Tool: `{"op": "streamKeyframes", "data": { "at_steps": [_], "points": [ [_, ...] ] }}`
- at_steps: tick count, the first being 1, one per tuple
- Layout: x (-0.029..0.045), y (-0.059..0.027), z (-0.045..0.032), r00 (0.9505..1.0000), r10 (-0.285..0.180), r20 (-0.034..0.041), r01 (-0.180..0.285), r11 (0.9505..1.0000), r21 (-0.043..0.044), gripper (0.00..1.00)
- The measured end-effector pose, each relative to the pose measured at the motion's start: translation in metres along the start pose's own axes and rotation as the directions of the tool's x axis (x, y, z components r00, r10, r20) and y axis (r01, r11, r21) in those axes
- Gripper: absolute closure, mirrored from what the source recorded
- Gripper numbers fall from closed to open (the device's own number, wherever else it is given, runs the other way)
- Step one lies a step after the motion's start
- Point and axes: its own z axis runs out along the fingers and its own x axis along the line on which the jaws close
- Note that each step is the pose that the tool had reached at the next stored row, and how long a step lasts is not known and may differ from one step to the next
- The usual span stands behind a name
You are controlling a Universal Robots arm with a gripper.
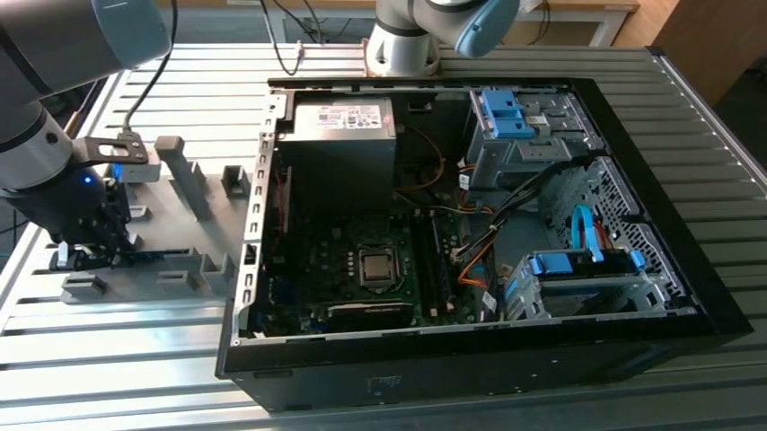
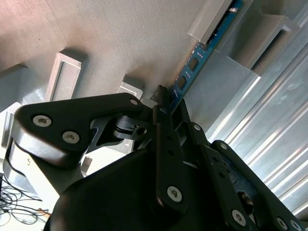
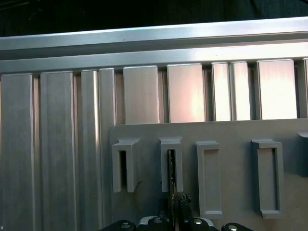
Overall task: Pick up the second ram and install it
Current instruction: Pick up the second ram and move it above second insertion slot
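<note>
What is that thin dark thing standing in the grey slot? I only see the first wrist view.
Observer: It's the second ram, a blue stick with dark chips, clear in the second wrist view.
Operator: What's beside it all?
Observer: An open computer case lies at the exterior view's right of the grey holder.
Operator: And where are we?
Observer: In the exterior view, the hand is at the holder's side away from the case.

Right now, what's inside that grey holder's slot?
A thin blue stick with dark chips stands on edge in the grey holder, its far end tucked in a slot. The gripper covers its near end, so that part is hidden.
</note>
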Motion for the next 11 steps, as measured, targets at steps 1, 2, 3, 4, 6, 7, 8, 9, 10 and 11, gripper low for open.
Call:
{"op": "streamKeyframes", "data": {
  "at_steps": [1,2,3,4,6,7,8,9,10,11],
  "points": [
    [0.0,-0.0001,0.0001,1.0,0.0,-0.0001,0.0,1.0,-0.0001,0.77],
    [0.0,-0.0002,0.0002,1.0,0.0,-0.0001,0.0,1.0,-0.0002,0.77],
    [0.0,-0.0003,0.0003,1.0,0.0,-0.0001,0.0,1.0,-0.0002,0.77],
    [0.0,-0.0005,0.0004,1.0,0.0,0.0,0.0,1.0,-0.0001,0.77],
    [-0.0001,-0.0008,0.0006,1.0,0.0,0.0,0.0,1.0,0.0,0.77],
    [-0.0001,-0.0011,0.0008,1.0,0.0,0.0001,0.0,1.0,0.0001,0.77],
    [-0.0001,-0.0012,0.0008,1.0,0.0,0.0,0.0,1.0,0.0,0.77],
    [-0.0001,-0.0012,0.0008,1.0,0.0,-0.0001,0.0,1.0,-0.0001,0.77],
    [-0.0001,-0.0012,0.0008,1.0,0.0,-0.0001,0.0,1.0,-0.0001,0.77],
    [-0.0001,-0.0012,0.0009,1.0,0.0,-0.0001,0.0,1.0,-0.0001,0.77]
  ]
}}
